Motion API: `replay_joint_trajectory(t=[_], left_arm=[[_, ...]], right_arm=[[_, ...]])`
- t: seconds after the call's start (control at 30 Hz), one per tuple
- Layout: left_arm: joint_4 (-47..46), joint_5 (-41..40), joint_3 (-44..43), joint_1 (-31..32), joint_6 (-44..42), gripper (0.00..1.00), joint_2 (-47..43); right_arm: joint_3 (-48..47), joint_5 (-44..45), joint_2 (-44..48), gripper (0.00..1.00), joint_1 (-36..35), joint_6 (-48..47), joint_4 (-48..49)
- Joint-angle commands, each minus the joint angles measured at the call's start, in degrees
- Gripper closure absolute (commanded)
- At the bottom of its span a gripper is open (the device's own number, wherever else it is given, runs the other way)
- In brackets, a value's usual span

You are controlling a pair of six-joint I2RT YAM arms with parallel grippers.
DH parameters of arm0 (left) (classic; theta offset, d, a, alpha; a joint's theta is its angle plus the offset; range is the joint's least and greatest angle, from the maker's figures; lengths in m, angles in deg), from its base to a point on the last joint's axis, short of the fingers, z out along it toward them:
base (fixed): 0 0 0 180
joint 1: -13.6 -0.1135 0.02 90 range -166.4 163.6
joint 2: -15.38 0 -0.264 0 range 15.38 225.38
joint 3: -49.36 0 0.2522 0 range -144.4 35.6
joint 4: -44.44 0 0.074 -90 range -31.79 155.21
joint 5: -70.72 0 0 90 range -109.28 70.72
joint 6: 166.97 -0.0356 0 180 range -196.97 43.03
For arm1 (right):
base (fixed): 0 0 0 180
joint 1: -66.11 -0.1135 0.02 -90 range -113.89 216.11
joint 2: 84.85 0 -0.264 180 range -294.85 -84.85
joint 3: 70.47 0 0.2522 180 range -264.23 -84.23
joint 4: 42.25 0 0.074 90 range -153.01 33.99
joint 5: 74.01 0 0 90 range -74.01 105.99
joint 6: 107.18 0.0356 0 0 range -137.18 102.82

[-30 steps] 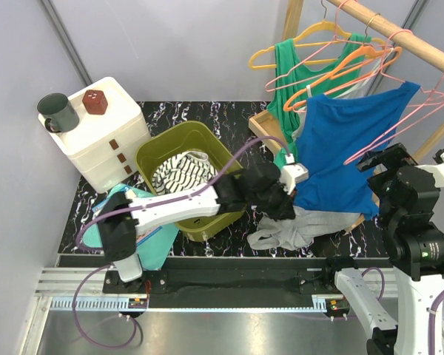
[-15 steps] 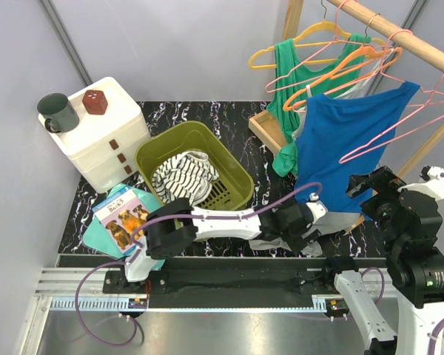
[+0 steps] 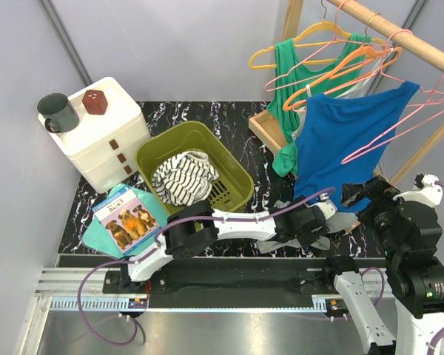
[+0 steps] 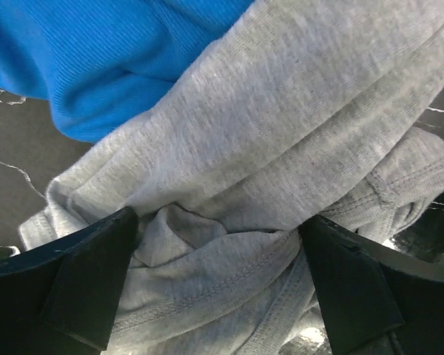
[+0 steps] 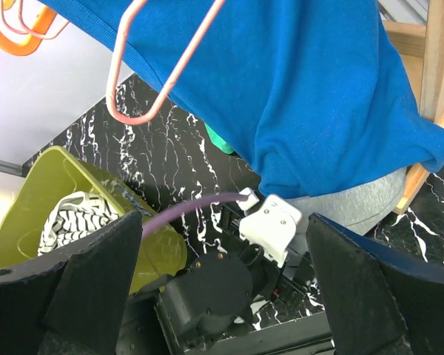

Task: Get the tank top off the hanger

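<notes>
Tabletop (image 3: 229, 118) right edge: blue tank top (image 3: 340, 140)

Black marbled table (image 3: 207, 115) — white drawer unit (image 3: 111, 140), olive basket (image 3: 166, 138), teal cloth (image 3: 96, 235), grey top (image 4: 296, 133)

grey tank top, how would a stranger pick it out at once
Find the wooden clothes rail on the right, hung with tops. Directly below the hanging blue tank top, the grey tank top lies crumpled on the black marbled table. Its neighbours hang from the rail; it alone lies in a heap on the table.
</notes>
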Motion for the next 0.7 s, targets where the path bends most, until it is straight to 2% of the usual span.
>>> replay_joint_trajectory(t=[0.0,0.03,0.07,0.1,0.17,0.23,0.27,0.33,0.53,0.67], left_arm=[[0.3,5.1,1.4,-1.6,3.4,0.15,2.4],[0.0,6.0,1.9,-1.7,3.7,0.25,2.3],[-0.1,6.8,3.0,-1.8,3.9,0.42,2.2],[-0.1,7.9,3.4,-1.8,4.0,0.51,1.8],[-0.1,9.3,4.5,-1.9,4.3,0.67,1.3],[-0.1,10.8,5.5,-1.8,4.6,0.77,0.0],[-0.1,11.3,6.7,-1.8,4.7,0.88,-0.9],[0.0,11.5,8.0,-1.8,5.0,0.99,-3.7],[-0.1,11.4,13.2,-1.8,4.7,1.00,-14.5],[0.2,12.0,15.6,-1.8,5.0,1.00,-24.9]], right_arm=[[-1.5,-1.5,1.2,0.00,0.1,-1.3,-0.7],[-1.6,-1.8,1.4,0.00,0.1,-1.3,-0.8],[-1.8,-1.9,1.7,0.00,0.1,-1.2,-0.9],[-1.8,-2.0,1.8,0.00,0.1,-1.0,-0.9],[-1.8,-2.2,2.2,0.00,0.2,-0.9,-0.9],[-1.5,-2.3,2.3,0.00,0.2,-0.8,-0.8],[-1.3,-2.4,2.5,0.00,0.1,-0.8,-0.9],[-0.8,-2.7,2.7,0.00,0.1,-0.7,-0.9],[-0.8,-4.0,3.8,0.00,0.1,0.5,-0.7],[-1.1,-3.7,4.3,0.00,0.1,1.2,-0.4]])
